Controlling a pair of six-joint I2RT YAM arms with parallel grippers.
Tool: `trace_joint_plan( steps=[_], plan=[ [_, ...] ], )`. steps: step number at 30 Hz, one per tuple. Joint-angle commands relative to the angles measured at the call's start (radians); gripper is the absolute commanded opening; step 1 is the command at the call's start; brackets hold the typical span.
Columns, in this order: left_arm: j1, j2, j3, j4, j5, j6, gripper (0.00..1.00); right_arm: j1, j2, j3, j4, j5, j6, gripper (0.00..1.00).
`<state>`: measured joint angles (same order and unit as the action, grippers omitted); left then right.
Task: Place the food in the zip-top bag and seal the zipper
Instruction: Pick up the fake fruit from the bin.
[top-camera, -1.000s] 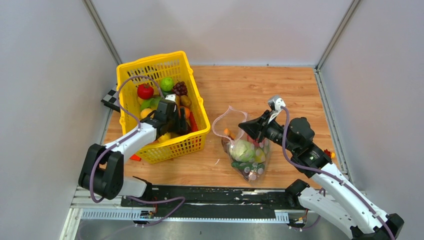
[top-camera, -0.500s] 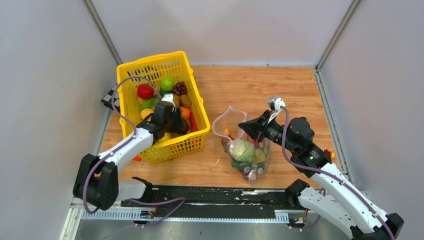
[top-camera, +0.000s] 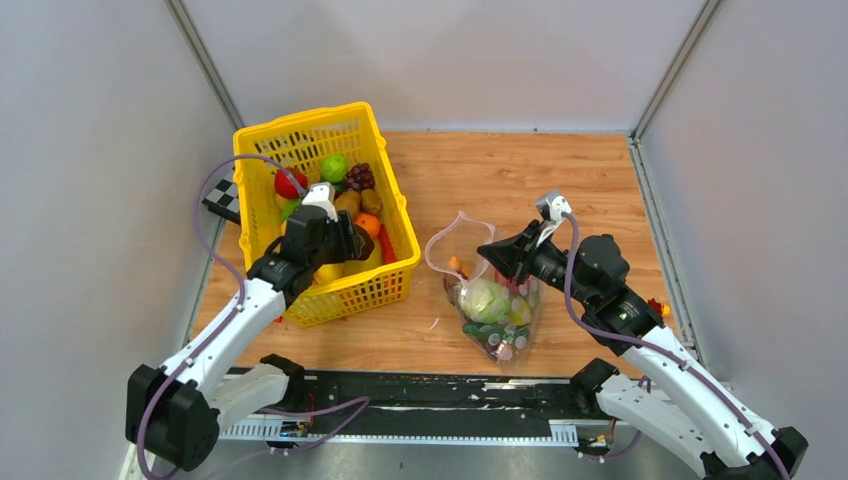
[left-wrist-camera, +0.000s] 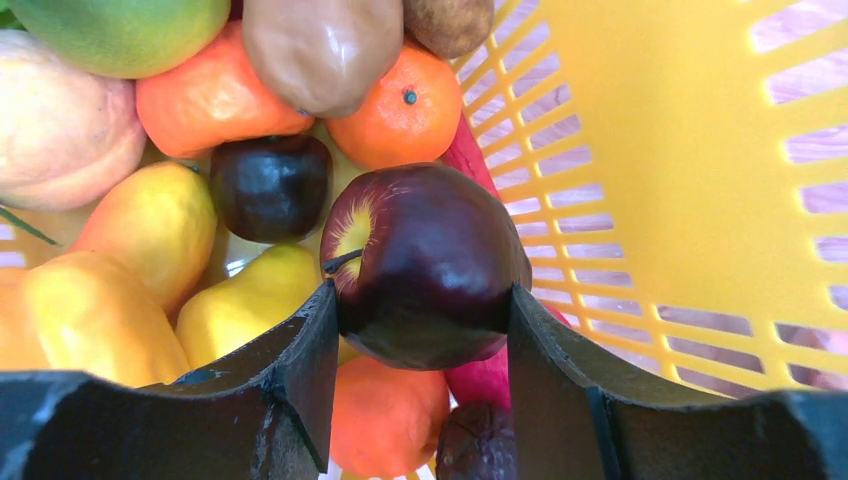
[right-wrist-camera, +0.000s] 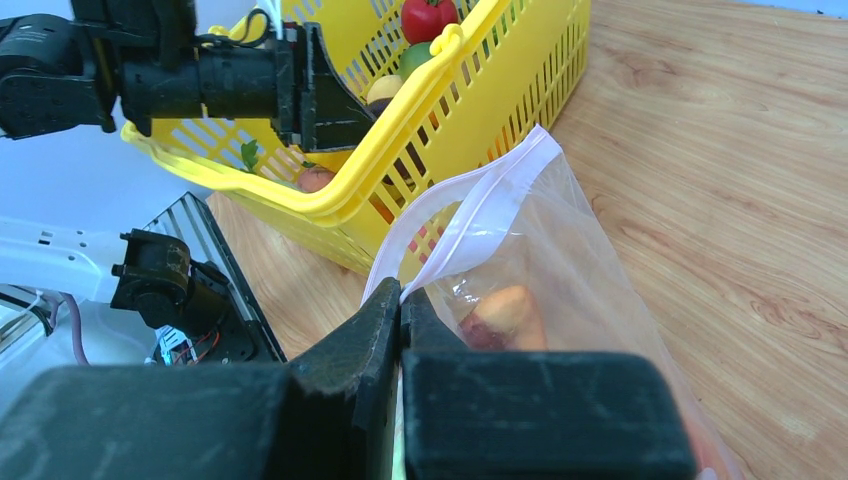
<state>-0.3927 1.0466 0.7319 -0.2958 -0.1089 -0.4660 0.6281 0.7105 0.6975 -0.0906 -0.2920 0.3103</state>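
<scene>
Zip-top bag (top-camera: 505, 335) on wooden table (top-camera: 520, 180), just right of yellow basket (top-camera: 303, 118), mouth gaping open, pale pink zipper (right-wrist-camera: 480, 205) unsealed. Inside: green cabbage (top-camera: 486, 300) and several smaller toy foods, seen through the clear dotted plastic. Right gripper (right-wrist-camera: 400, 298) pinched tight on the bag's rim beside the zipper, holding that edge up. Left gripper (left-wrist-camera: 420, 305) over the basket, fingers pressed against both sides of a dark red apple (left-wrist-camera: 425, 250), above oranges, yellow fruit and a second dark fruit heaped in the basket.
</scene>
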Motion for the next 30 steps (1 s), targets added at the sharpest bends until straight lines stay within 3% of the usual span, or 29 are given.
trace_joint_plan(
  steps=[1,20,30],
  plan=[
    [-0.003,-0.104,0.034,-0.018,0.001,-0.002,0.25,0.003,-0.019,0.01,0.046,0.009,-0.011,0.02],
    [-0.004,-0.368,0.106,-0.033,0.093,-0.028,0.25,0.003,-0.014,0.011,0.052,-0.005,-0.005,0.02],
    [-0.003,-0.425,0.067,0.153,0.285,-0.137,0.24,0.003,-0.009,0.014,0.061,-0.033,0.003,0.02]
  ],
)
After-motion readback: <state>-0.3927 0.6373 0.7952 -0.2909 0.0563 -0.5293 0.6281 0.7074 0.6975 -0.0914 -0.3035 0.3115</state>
